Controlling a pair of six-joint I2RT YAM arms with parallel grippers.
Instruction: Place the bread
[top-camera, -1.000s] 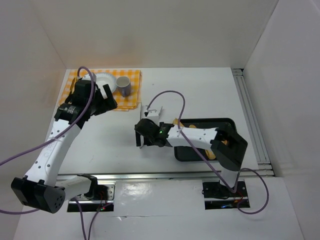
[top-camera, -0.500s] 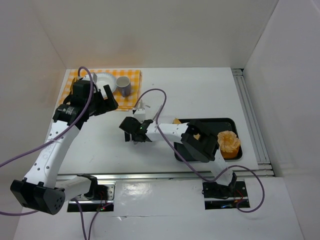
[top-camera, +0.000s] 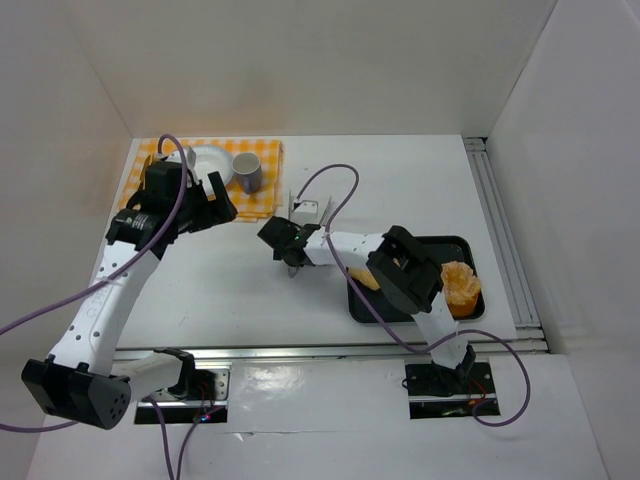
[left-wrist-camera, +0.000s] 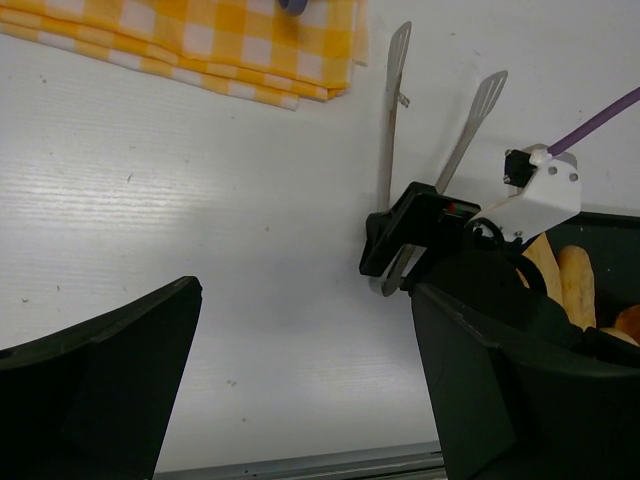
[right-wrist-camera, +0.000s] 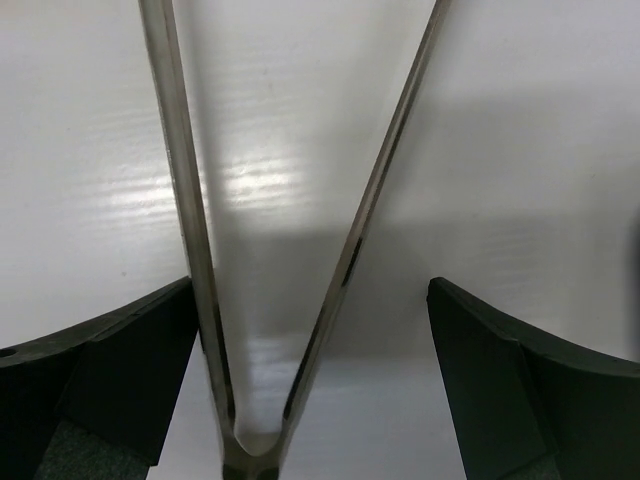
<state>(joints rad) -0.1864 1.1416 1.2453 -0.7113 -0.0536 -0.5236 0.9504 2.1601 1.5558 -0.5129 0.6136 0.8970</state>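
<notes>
The golden-brown oval bread rolls (left-wrist-camera: 578, 288) lie side by side in the shallow black rectangular tray (top-camera: 440, 243) at the right of the white surface (top-camera: 400, 180), sharing it with a round orange fluted cake (top-camera: 460, 283). A pair of long steel tongs (left-wrist-camera: 388, 150) lies on the surface just left of the tray, its arms sprung apart in a V. The right claw (right-wrist-camera: 310, 290) is spread wide and straddles the tongs near their hinge, one finger outside each arm. Closing it would probably squeeze them into a tool for lifting the bread. The left claw (left-wrist-camera: 305, 290) is also spread and empty, hanging above bare surface near the yellow-and-white checked cloth (top-camera: 265, 200). That cloth carries a white plate (top-camera: 205, 160), likely the destination.
</notes>
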